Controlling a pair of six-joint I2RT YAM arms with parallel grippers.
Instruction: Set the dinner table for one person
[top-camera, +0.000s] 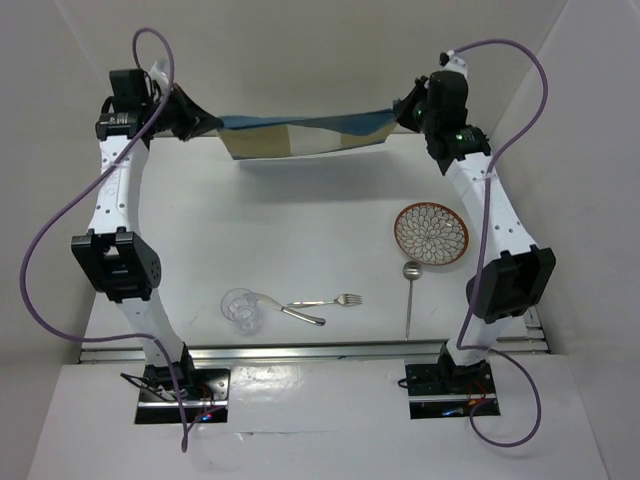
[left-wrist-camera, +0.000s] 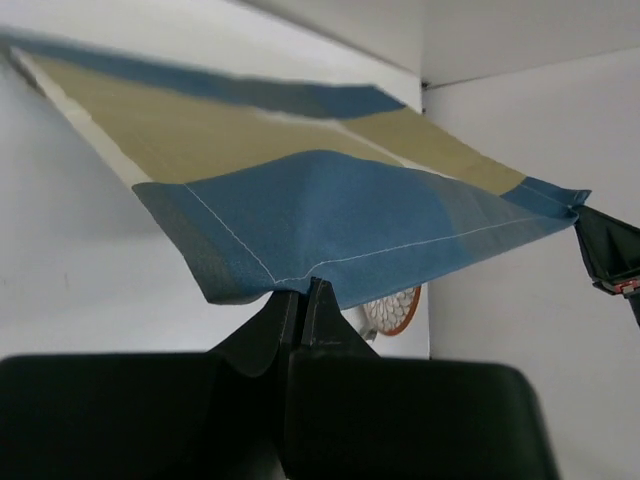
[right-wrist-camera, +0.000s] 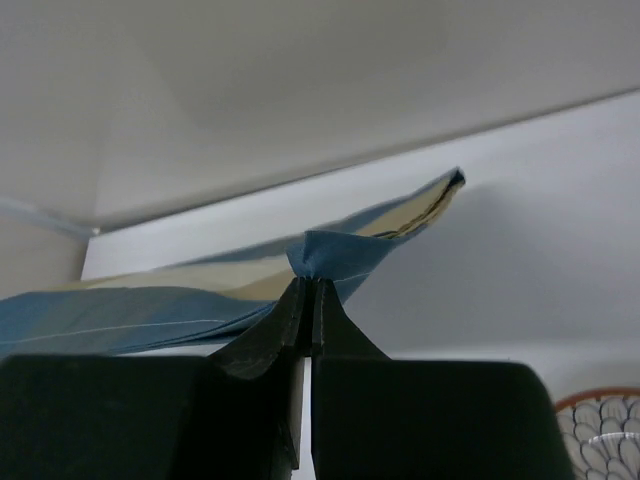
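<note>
Top external view shows the dinner table (top-camera: 300, 225), a broad white top with a metal rail along its near edge, lying between the two arms. Over its far side hangs the blue-and-tan placemat (top-camera: 300, 135), raised off the surface and stretched left to right with a slight sag in the middle. I take it the mat is held taut this way so it can be laid down flat. The left gripper (left-wrist-camera: 303, 292) is clenched on the mat's blue hemmed edge at the left end, and the right gripper (right-wrist-camera: 310, 285) is pinched tight on a bunched blue corner at the right end. Further out, a patterned plate (top-camera: 431, 234) sits at the right, with a spoon (top-camera: 410, 295) just near of it, handle pointing toward the rail. A fork (top-camera: 330, 300) and a clear glass (top-camera: 241, 308) lie toward the near edge. Between them is another utensil, possibly a knife, too small to be sure.
</note>
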